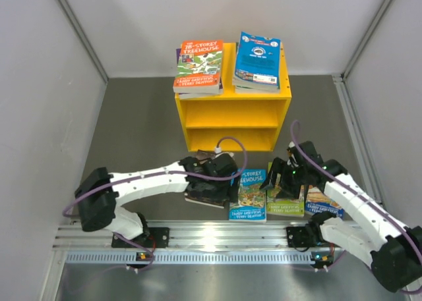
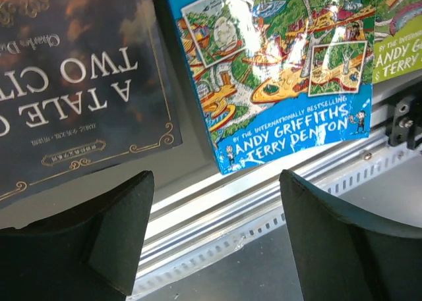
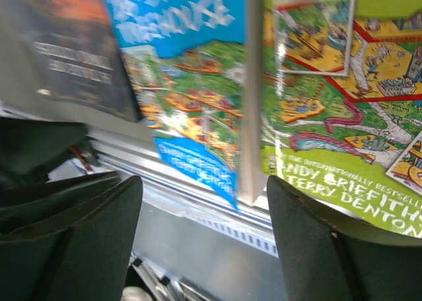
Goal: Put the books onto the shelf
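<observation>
The yellow shelf (image 1: 232,110) stands at the back middle, with an orange-covered stack of books (image 1: 198,64) and a blue-covered stack (image 1: 257,60) on its flat top. In front of it, flat on the table, lie a dark book (image 1: 201,194), a blue book (image 1: 249,194), a green book (image 1: 285,201) and one more (image 1: 323,202). My left gripper (image 1: 214,172) hovers over the dark book (image 2: 72,90), open (image 2: 214,235) and empty. My right gripper (image 1: 287,172) hangs over the green book (image 3: 343,83), open (image 3: 204,235) with nothing between its fingers. The blue book (image 2: 277,70) (image 3: 184,83) lies between the two.
An aluminium rail (image 1: 198,238) with the arm bases runs along the near edge, just below the lying books. Grey walls close in both sides and the back. Both shelf compartments look empty.
</observation>
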